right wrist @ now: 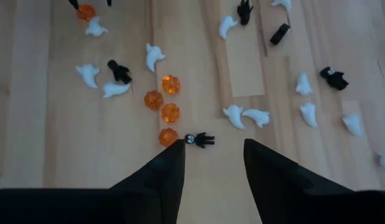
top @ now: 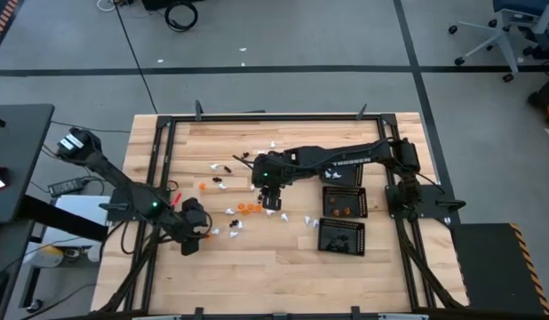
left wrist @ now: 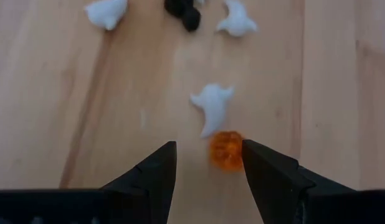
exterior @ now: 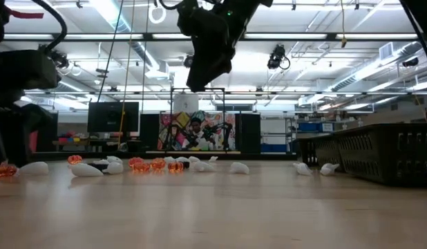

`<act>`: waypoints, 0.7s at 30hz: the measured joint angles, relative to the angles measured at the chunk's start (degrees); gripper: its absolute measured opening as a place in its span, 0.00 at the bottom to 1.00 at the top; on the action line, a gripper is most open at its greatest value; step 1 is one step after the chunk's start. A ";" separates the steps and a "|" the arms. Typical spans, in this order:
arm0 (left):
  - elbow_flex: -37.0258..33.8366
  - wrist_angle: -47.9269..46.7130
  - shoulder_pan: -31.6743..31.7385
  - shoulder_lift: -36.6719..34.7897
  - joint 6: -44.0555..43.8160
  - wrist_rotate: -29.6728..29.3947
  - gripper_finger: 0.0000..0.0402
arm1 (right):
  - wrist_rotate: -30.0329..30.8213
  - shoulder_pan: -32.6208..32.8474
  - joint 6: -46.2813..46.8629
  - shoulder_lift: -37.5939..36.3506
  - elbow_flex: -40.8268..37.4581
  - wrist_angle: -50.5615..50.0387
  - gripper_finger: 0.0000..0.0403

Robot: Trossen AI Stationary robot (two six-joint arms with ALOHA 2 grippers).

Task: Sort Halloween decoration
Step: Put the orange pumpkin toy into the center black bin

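Dark fingers of the left pincer (left wrist: pixel 205 180) fill the bottom of its wrist picture, standing open around a small orange bead (left wrist: pixel 226 150) that lies just inside the right-hand finger and touches a white ghost (left wrist: pixel 212 107) above it. Nothing is gripped yet. In the overhead picture this pincer (top: pixel 196 227) sits at the lower left of the pale wooden surface (top: pixel 257 276).

The right pincer (top: pixel 273 197) hangs near the middle of the overhead picture, above a cluster of orange beads (right wrist: pixel 167 106). Its fingers are spread and empty, with a tiny black figure (right wrist: pixel 200 139) on the wood just ahead of them, beside the nearest bead.

My reading is that both arms are at the picking stage of the sorting: each lines up on one trinket. For the left, the next move calls for closing on the bead alone without dragging the ghost along.

The beads look faceted and translucent, the ghosts smooth, matte and curled, the black pieces thin and spiky. Many still lie scattered across the middle of the planks. Three square black mesh trays (top: pixel 343 206) stand in a column at centre right, with some orange pieces in the middle one.
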 joint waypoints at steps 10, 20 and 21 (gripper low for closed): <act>0.10 4.88 -2.78 5.88 -0.35 -3.27 0.48 | 0.66 0.09 2.47 -0.08 -0.01 0.20 0.42; 0.26 7.10 -2.78 8.66 1.91 -3.88 0.47 | 0.81 0.50 3.48 -0.08 0.01 0.31 0.42; 0.26 6.75 -2.78 8.66 2.26 -3.63 0.47 | 0.81 0.52 3.60 -0.08 0.01 0.33 0.42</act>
